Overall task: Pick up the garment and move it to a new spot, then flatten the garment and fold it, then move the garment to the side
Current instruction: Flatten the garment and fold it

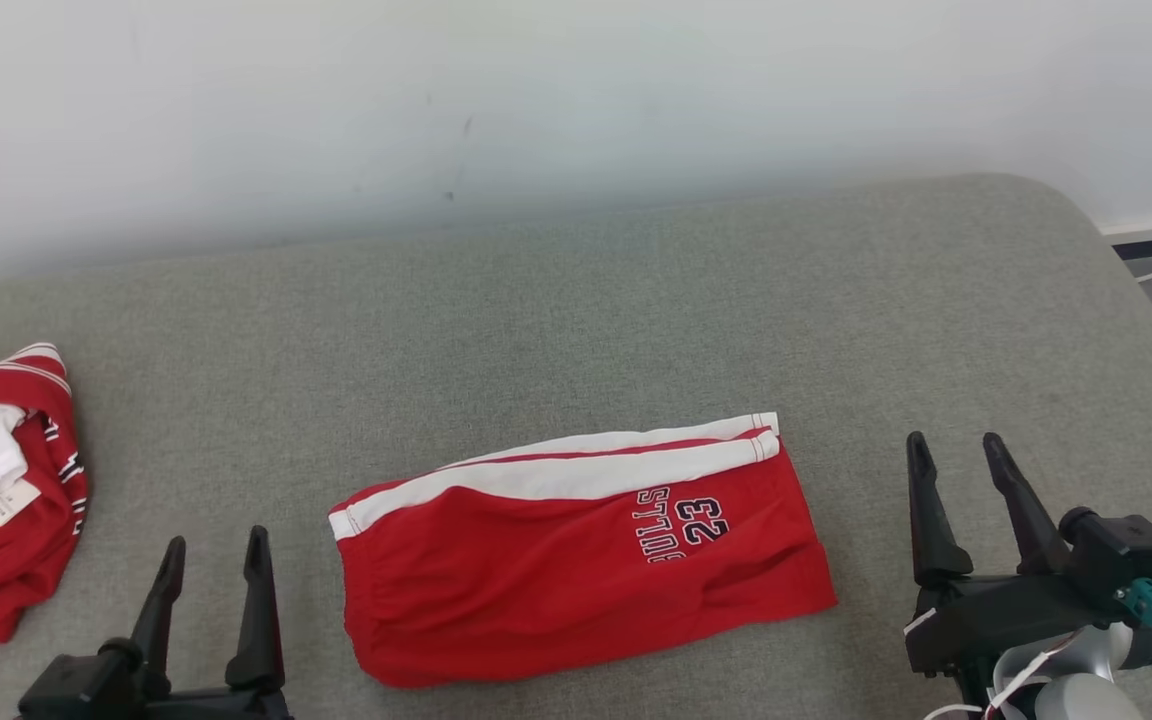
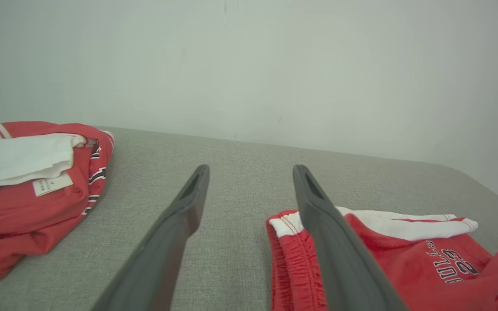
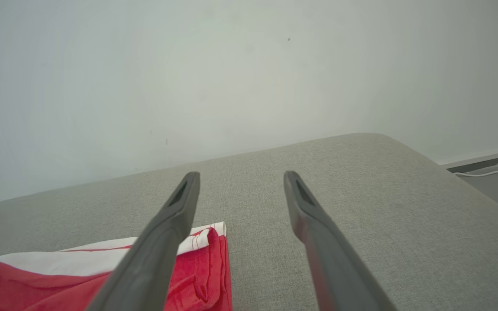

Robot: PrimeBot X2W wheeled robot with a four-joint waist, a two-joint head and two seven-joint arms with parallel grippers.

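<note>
As the folded shorts (image 1: pixel 576 570) lie on the cushion (image 1: pixel 576 320), left gripper (image 1: pixel 217 540) and right gripper (image 1: pixel 955 440) flank them. Both gape wide (gripping nothing).

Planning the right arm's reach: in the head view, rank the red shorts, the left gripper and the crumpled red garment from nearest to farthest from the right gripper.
1. Red shorts, just to the left of the right gripper.
2. Left gripper, past the shorts, lower left.
3. Crumpled red garment, at the far left edge.
</note>
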